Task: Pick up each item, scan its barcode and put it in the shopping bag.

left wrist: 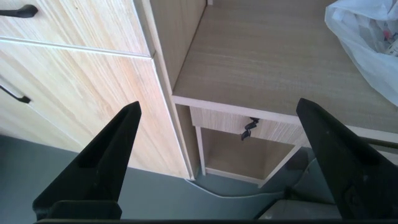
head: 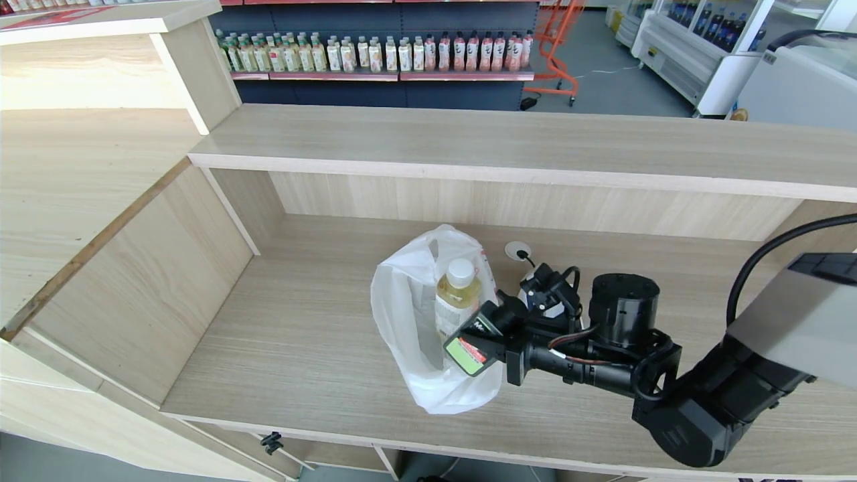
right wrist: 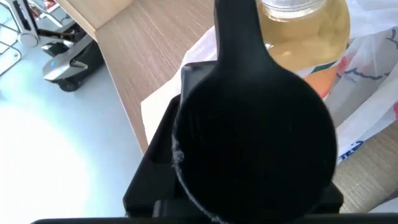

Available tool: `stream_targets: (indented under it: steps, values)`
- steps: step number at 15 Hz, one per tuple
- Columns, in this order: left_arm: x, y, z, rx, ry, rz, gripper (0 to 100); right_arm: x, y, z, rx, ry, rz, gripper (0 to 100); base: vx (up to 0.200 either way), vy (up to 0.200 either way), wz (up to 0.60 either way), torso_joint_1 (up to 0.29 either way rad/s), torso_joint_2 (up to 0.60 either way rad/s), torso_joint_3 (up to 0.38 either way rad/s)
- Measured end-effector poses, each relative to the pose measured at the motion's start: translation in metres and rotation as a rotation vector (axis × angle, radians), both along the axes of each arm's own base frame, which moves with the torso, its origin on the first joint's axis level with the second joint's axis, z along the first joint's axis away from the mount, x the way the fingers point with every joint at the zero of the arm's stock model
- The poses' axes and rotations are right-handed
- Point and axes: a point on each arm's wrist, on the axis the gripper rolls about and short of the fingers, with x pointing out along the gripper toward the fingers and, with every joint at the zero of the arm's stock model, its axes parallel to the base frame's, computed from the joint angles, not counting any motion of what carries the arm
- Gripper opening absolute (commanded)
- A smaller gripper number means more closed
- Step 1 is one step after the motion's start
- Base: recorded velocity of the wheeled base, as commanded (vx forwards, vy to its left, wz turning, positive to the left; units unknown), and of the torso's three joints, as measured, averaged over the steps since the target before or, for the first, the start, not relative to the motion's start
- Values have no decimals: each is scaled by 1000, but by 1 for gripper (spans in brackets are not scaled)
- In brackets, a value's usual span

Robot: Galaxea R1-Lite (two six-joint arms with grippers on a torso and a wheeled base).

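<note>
Pale wood checkout counter [head: 301, 335]: we are seeing the right gripper [head: 492, 335] clamped on a small black green-labelled carton [head: 472, 345] over the white plastic shopping bag [head: 402, 314], beside a yellow-drink bottle [head: 457, 294]. We are advising lowering clear of the bottle before releasing. Left gripper [left wrist: 219, 104] is hanging spread apart.

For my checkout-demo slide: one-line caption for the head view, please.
Right claw holds a dark package at the mouth of the white shopping bag, beside the bottle inside.

The shopping bag [head: 402, 314] veils the lower half of the bottle [head: 457, 294]; a dark box [head: 474, 340] covers the bag's near rim.
</note>
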Motion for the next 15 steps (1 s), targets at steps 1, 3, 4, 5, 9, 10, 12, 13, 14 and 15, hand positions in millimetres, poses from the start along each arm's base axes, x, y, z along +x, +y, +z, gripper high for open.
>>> stream_targets:
  steps: [1, 3, 4, 5, 9, 10, 12, 13, 14, 15]
  values:
    - [0, 0, 0, 0, 0, 0, 100, 5, 2, -1, 4, -4, -3, 0, 0, 0, 0, 0, 0, 0]
    - [0, 0, 0, 0, 0, 0, 100, 16, 8, 2, 20, -29, -5, 0, 0, 0, 0, 0, 0, 0]
    - [0, 0, 0, 0, 0, 0, 100, 20, 11, 0, 20, -34, -1, 0, 0, 0, 0, 0, 0, 0]
    - [0, 0, 0, 0, 0, 0, 100, 23, 13, -2, 18, -37, -1, 0, 0, 0, 0, 0, 0, 0]
    - [0, 0, 0, 0, 0, 0, 100, 28, 14, -15, -43, -90, 6, 0, 0, 0, 0, 0, 0, 0]
    - [0, 0, 0, 0, 0, 0, 100, 28, 13, -18, -57, -100, 6, 0, 0, 0, 0, 0, 0, 0]
    - [0, 0, 0, 0, 0, 0, 100, 29, 13, -21, -72, -108, 5, 100, 0, 0, 0, 0, 0, 0]
    - [0, 0, 0, 0, 0, 0, 100, 29, 13, -21, -69, -104, 3, 100, 0, 0, 0, 0, 0, 0]
    - [0, 0, 0, 0, 0, 0, 100, 29, 12, -21, -60, -90, -1, 100, 0, 0, 0, 0, 0, 0]
    - [0, 0, 0, 0, 0, 0, 100, 29, 12, -19, -46, -69, -4, 100, 0, 0, 0, 0, 0, 0]
